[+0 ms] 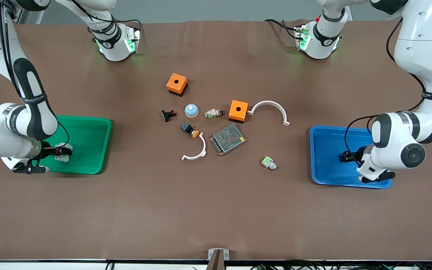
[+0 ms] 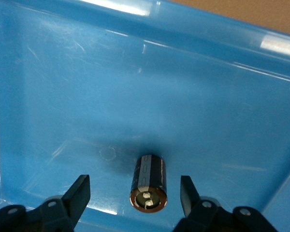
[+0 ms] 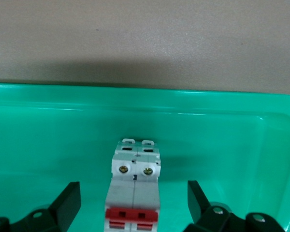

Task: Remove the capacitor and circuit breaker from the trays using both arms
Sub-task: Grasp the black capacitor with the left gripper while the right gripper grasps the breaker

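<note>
Where capacitor (image 2: 149, 183) lies, blue tray (image 1: 324, 150), breaker (image 3: 134, 193) in green tray (image 1: 88, 142)

A robot lab, two big white robot arms (image 1: 24, 112) fixed at one brown bench (image 1: 216, 210), a green tray (image 1: 88, 146) and a blue tray (image 1: 328, 157) at its ends, small electric parts like orange button boxes (image 1: 177, 84) spread in the middle, cables along the edge

The breaker (image 3: 134, 191) is cut off at its red end; in the front view the left arm hides the capacitor (image 2: 149, 183).
</note>
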